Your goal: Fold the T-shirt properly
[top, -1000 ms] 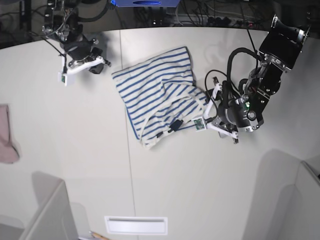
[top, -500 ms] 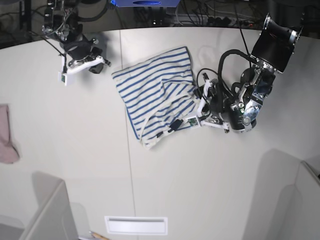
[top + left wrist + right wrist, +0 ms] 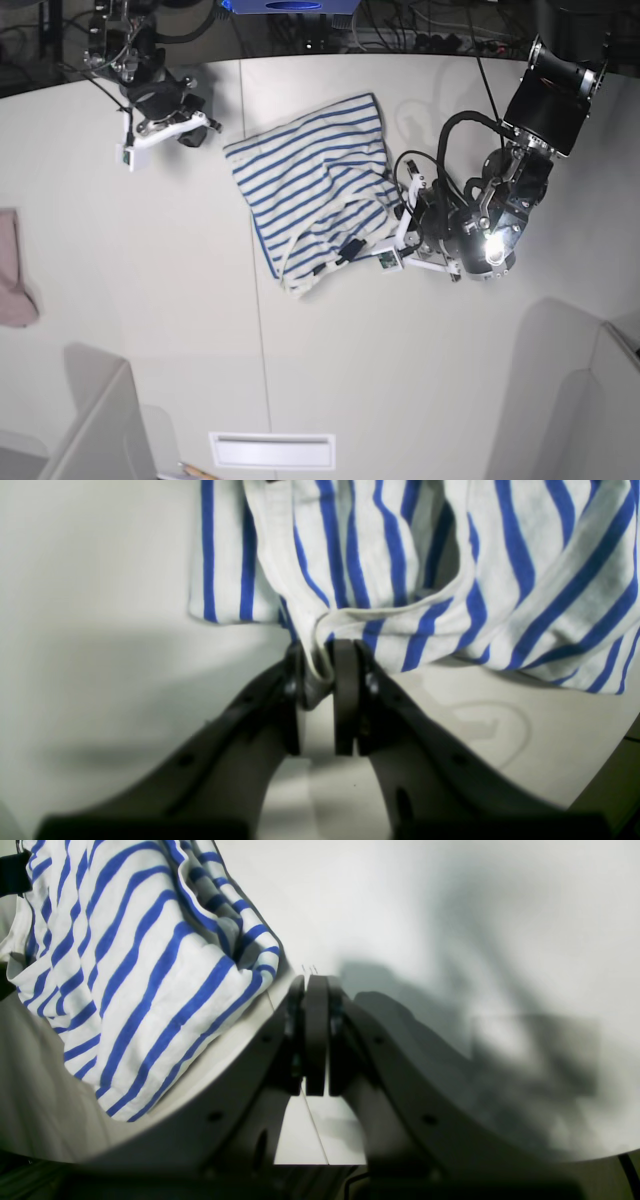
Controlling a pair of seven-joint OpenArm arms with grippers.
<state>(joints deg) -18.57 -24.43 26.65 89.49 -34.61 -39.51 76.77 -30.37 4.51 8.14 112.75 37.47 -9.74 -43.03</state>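
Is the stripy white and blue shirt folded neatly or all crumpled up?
Crumpled. The white, blue-striped fabric T-shirt lies bunched on the table with wavy edges and overlapping layers, and the left gripper pinches one rumpled hem.

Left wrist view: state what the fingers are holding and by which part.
The left gripper pinches the T-shirt by a white hem fold at its near edge. The right gripper is shut and holds nothing.
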